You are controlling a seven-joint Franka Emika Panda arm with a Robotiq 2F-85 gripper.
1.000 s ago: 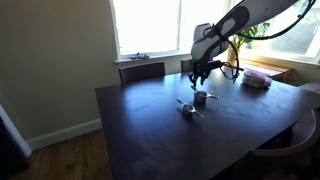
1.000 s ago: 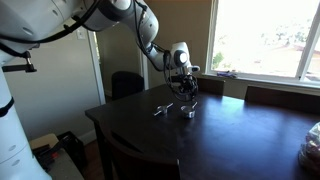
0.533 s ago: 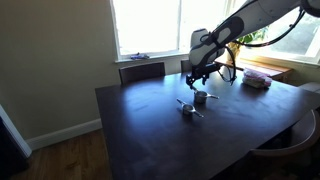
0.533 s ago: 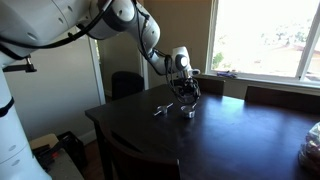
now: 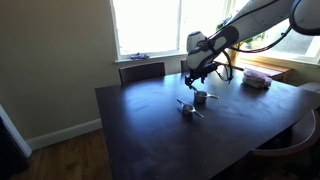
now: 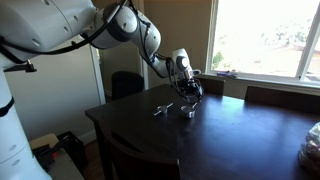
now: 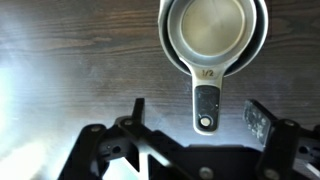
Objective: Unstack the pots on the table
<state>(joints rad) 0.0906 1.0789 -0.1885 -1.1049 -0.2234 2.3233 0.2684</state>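
Directly beneath the gripper (image 7: pixel 197 115), in the wrist view: nested pots (image 7: pixel 213 30) of grey metal, one sitting inside another, with a thin straight handle (image 7: pixel 206 98) pointing back between the two fingers (image 7: pixel 137 112). Jaws spread wide, released, grasping nothing, clear of the handle on either side. Under it all, a dark glossy wooden table (image 7: pixel 60 60). In both exterior views, gripper (image 5: pixel 196 74) (image 6: pixel 187 88) hovering just above the nested pots (image 5: pixel 201 97) (image 6: pixel 187 110), not touching them. A little aside from the gripper, a separate pot (image 5: pixel 188 108) (image 6: pixel 163 107) on the table. Beyond the gripper, a chair back (image 5: pixel 142 70) at the table's far edge. Well apart, off to one side, a pinkish folded item (image 5: pixel 257 78).
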